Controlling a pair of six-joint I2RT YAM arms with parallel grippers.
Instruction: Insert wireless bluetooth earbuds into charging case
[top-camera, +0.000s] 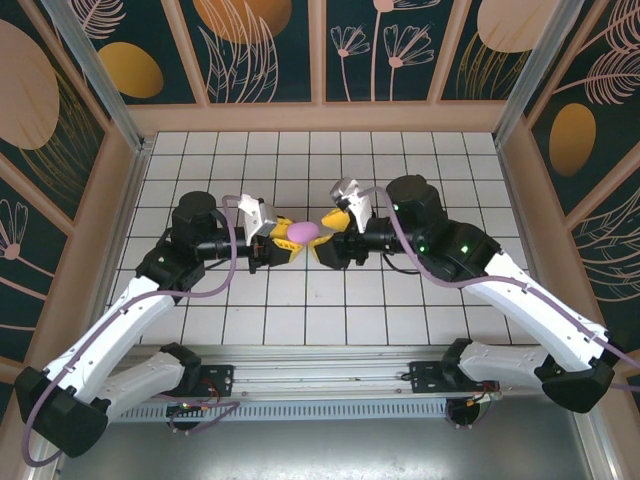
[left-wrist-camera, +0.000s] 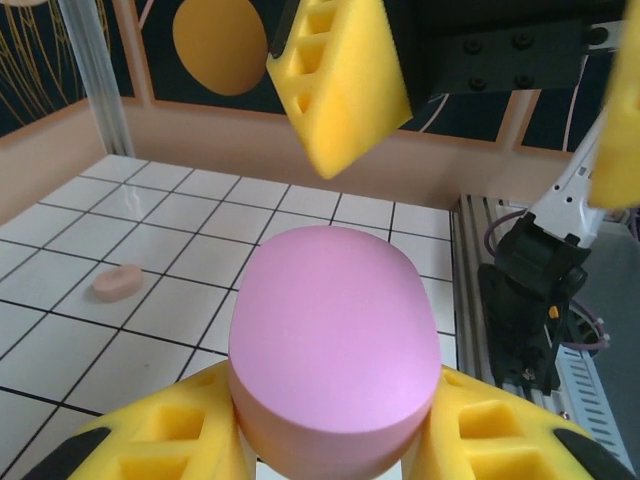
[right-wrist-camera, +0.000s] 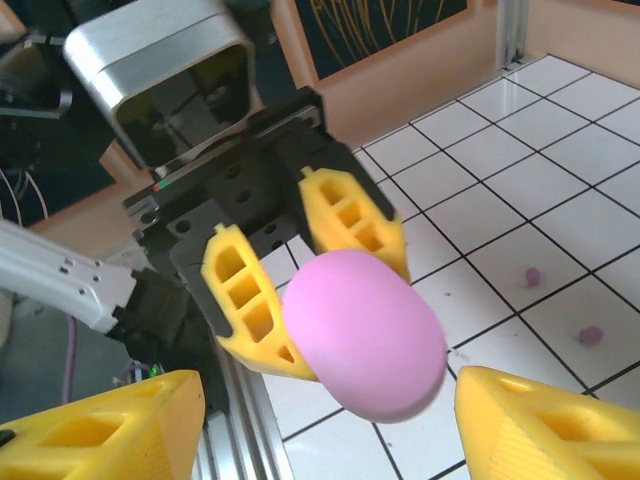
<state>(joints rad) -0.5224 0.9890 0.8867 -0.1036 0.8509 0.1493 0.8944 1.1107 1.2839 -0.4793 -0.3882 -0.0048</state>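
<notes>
A smooth pink oval charging case is held above the tiles, and my left gripper is shut on it, with a yellow finger against each side. From above, the case hangs between the two grippers at mid-table. My right gripper faces it and stands open; its yellow fingers are wide apart and clear of the case. Two tiny lilac earbuds lie on the white tiles beyond the case.
A small peach oval lump lies on a tile to the left of the case. The white tiled floor is walled by wooden panels, with a metal rail along the near edge by the arm bases.
</notes>
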